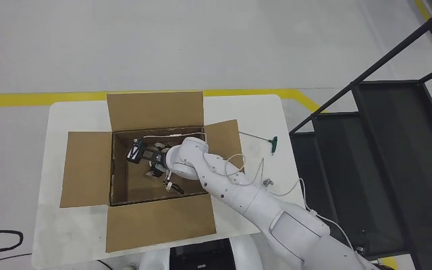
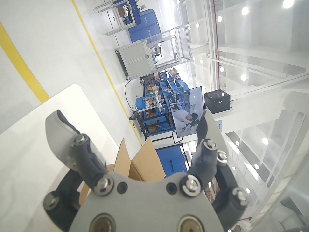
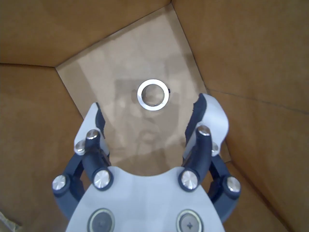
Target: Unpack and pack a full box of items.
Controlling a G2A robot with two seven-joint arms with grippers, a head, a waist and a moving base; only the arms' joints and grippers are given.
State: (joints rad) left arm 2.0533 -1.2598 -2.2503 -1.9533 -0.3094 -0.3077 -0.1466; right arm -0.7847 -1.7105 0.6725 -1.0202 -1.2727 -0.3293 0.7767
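An open cardboard box (image 1: 155, 111) stands on the white table (image 1: 74, 115) with all flaps folded out. My right arm reaches down into it, and the right gripper (image 1: 150, 162) is open inside. In the right wrist view a silver metal ring (image 3: 139, 94) lies flat on the box floor (image 3: 135, 56), just ahead of the open right gripper (image 3: 148, 102) and untouched by it. My left gripper (image 2: 132, 111) is open and holds nothing; it is tilted up toward the room, with the table corner (image 2: 36, 134) and the box flaps (image 2: 144, 160) below it.
A green-handled hex key (image 1: 273, 144) and a small metal part (image 1: 268, 182) lie on the table to the right of the box. Black metal stairs (image 1: 378, 148) stand just off the table's right edge. The cardboard walls (image 3: 241, 49) close in around the right gripper.
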